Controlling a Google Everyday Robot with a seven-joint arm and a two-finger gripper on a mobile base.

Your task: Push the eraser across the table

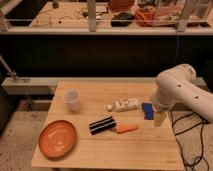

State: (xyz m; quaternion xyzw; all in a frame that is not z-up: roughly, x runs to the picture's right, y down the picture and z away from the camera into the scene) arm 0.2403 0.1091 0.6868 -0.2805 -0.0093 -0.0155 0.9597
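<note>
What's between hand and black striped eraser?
In the camera view, a small orange carrot lies between the black striped eraser and the hand at the right edge of the wooden table.
</note>
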